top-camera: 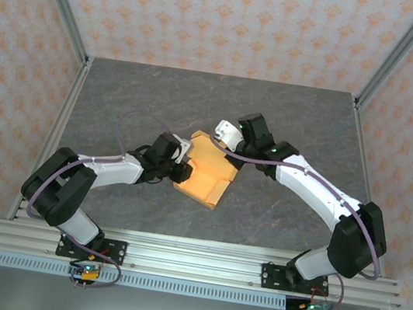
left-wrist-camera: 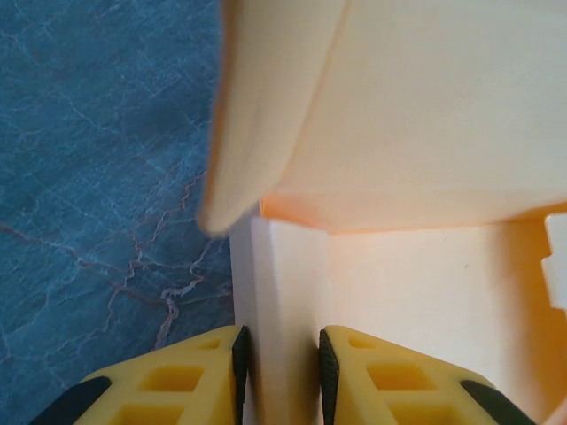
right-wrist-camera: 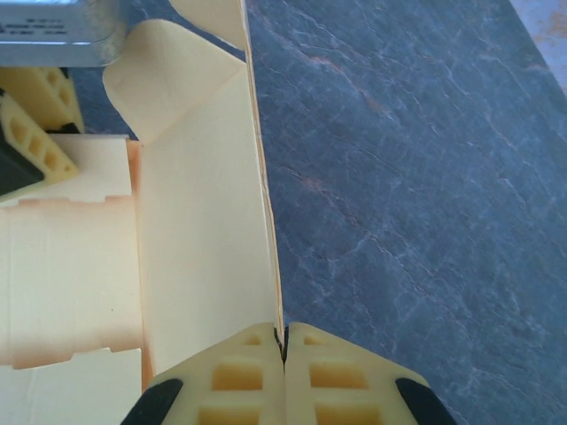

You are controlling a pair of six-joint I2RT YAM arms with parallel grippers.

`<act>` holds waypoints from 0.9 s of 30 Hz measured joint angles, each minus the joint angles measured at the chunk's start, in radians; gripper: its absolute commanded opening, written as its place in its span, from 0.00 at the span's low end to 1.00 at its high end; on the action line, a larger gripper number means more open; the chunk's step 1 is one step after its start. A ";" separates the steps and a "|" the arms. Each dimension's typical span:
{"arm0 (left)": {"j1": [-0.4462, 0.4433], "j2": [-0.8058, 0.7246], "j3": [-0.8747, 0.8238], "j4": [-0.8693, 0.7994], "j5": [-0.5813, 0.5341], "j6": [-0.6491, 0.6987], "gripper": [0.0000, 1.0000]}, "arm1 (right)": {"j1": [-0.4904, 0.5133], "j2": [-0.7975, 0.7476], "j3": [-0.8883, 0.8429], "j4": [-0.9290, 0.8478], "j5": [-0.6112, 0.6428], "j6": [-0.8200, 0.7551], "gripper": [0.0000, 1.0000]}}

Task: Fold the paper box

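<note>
Tan-orange cardboard, one paper box [top-camera: 207, 175]: two grippers, left gripper [left-wrist-camera: 283, 345] and right gripper [right-wrist-camera: 283, 341], each with one wall between its fingers.

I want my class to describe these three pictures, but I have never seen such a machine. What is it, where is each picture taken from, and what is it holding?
A left arm and a right arm are bolted at the near edge of a grey table, each ending in a two-finger gripper. One picture looks down from above; the other two come from a camera on each wrist. On the table lies a tan paper box, partly folded. The left gripper has one box wall between its still-open yellow fingers; the right gripper is pinched shut on another wall's thin edge.
</note>
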 measured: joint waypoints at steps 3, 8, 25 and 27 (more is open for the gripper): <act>-0.005 0.004 0.004 -0.016 -0.017 0.006 0.29 | 0.008 0.000 -0.002 0.010 0.029 -0.004 0.00; -0.005 0.005 0.012 -0.030 -0.024 0.006 0.25 | 0.045 -0.013 -0.022 0.038 0.092 -0.022 0.00; -0.025 0.054 0.048 -0.029 -0.195 -0.027 0.00 | 0.127 -0.061 -0.061 0.143 0.237 0.110 0.38; -0.025 0.054 0.048 -0.023 -0.220 -0.030 0.00 | 0.114 -0.100 -0.081 0.161 0.237 0.175 0.47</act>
